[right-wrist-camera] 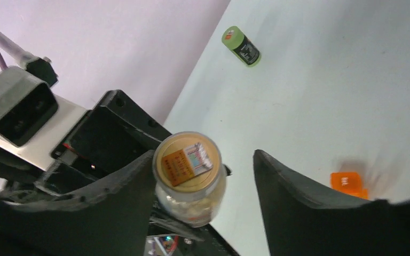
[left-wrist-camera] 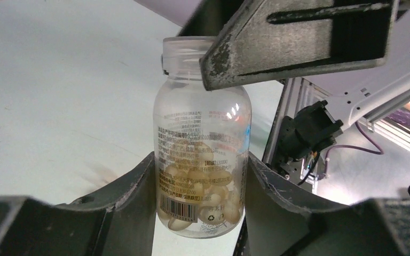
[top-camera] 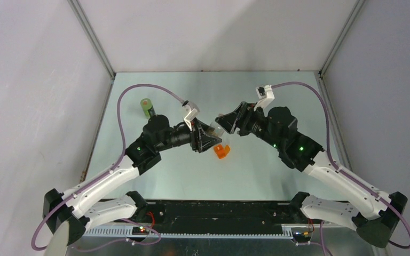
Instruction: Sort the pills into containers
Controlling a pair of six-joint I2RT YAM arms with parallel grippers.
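Gripping a clear bottle [left-wrist-camera: 203, 133] in the left end effector [left-wrist-camera: 200, 178], low on the body, with a dark finger pressed to either side. Held up off the worktop [top-camera: 256, 170], near its middle, between the two arms. Filled at the bottom with pale yellow pills [left-wrist-camera: 197, 184]; printed on the side with small text and a barcode. From the left wrist, a translucent cap at the top, partly hidden behind the right end effector [right-wrist-camera: 203, 154]. From the right wrist, a round tan face at that end, bearing an orange-and-white sticker. Right end effector open: fingers spread wide, one just beside the neck or touching it, hard to tell which, the other well apart, closed on nothing. On the worktop, just nearer the arm bases than the bottle in the overhead view, a small orange item [top-camera: 221, 152], blurred from the right wrist and too unclear for its form. Toward the back left of the worktop, well apart from both end effectors, a green bottle [top-camera: 148, 108] with a dark label.
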